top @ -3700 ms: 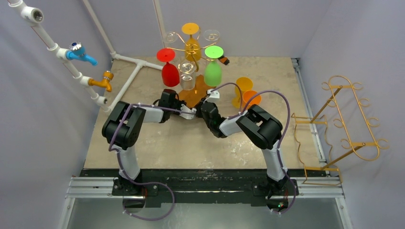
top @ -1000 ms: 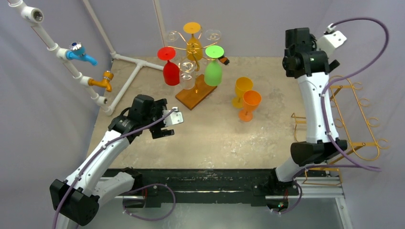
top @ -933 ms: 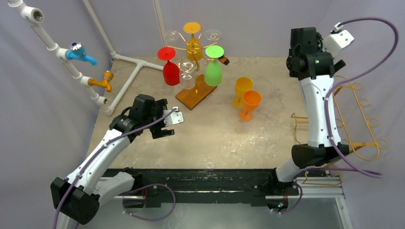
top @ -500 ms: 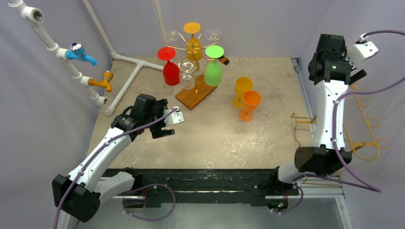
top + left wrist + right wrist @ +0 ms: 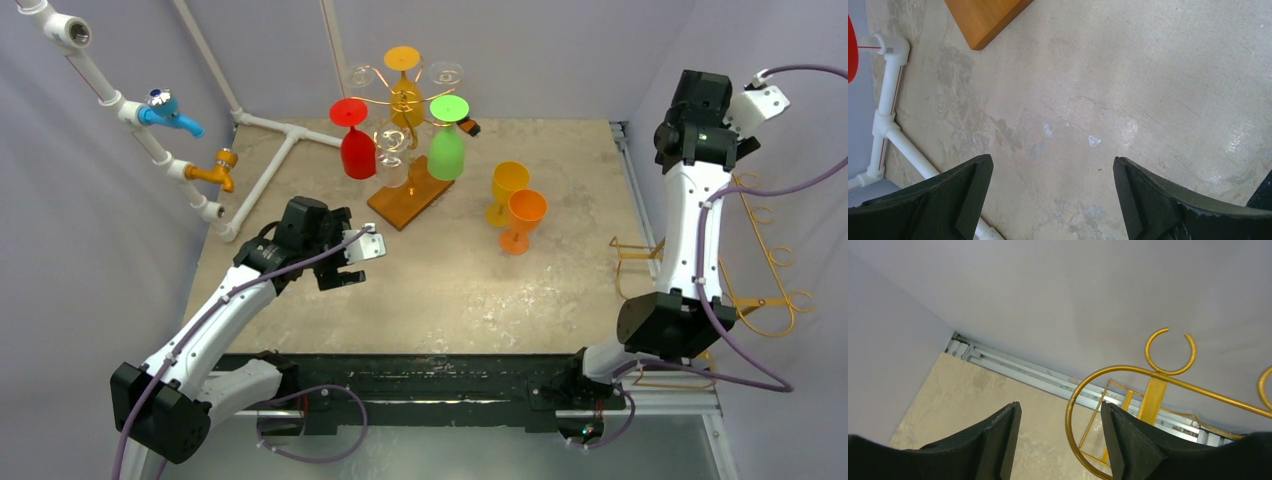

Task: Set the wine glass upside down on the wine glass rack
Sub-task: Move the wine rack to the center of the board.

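Two plastic goblets, a yellow wine glass and an orange wine glass, stand upright and just beside each other on the stone-patterned desk, to the right of the wine glass rack and apart from it. The rack, gold wire on a wooden base, at the back of the desk, already carries a red glass, a green glass and a clear glass hanging bowl-down.

The left tool hovers over bare desk in front of the base, its jaws spread wide and holding nothing; its wrist camera catches a corner of the base and a white pipe along the desk's edge.

The right arm stands raised at the far right, away from both goblets. The right tool is parted, more narrowly than the left, with nothing gripped. Beyond its fingers a second gold wire stand shows against the grey wall, off the desk's right edge.
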